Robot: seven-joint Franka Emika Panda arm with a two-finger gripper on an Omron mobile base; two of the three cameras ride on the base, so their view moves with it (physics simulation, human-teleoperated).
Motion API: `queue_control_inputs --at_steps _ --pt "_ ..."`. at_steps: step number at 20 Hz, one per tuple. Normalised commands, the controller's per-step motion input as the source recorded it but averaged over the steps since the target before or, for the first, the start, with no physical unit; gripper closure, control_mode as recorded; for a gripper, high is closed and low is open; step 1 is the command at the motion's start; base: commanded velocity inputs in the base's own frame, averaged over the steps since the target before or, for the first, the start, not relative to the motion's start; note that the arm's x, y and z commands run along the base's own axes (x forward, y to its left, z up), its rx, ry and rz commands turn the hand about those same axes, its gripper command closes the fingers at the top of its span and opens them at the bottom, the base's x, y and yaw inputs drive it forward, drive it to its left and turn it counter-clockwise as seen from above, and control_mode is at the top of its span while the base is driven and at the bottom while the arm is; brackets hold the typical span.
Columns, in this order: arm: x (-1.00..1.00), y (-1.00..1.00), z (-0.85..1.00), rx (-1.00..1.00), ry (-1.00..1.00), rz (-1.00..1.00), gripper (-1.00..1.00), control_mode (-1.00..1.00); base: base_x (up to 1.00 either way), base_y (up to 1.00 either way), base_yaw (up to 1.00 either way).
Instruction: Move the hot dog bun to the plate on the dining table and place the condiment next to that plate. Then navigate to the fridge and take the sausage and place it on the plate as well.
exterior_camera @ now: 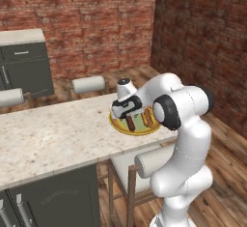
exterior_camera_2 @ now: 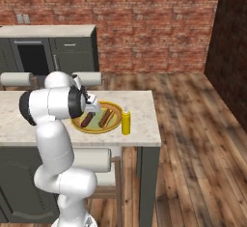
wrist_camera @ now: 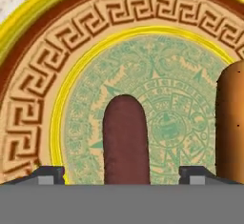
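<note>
Left base view: you look from behind arm's left, forward-down over counter [exterior_camera: 58, 134]. Right base view: same from right; both share plate [exterior_camera_2: 79, 123]. Hand view: straight down, very close on plate.

The desk [exterior_camera_2: 140, 124] has a beige speckled stone top on a dark grey base. Near its right end, in the right base view, lies the plate [exterior_camera_2: 115, 108], round with a yellow-orange rim and pale green centre, flat on the stone. Just beside the plate's right edge the condiment [exterior_camera_2: 126, 121], a slim yellow bottle, stands upright on the top.
</note>
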Motion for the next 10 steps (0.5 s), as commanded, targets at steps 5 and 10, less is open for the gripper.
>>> queue_control_inputs --at_steps 5,10 --pt "-0.95 0.0 0.99 0.01 -0.08 0.01 -1.0 -1.0 0.0 0.0 0.0" --pt "-1.0 -0.06 1.0 0.06 0.0 0.02 -1.0 -1.0 0.0 0.0 0.0"
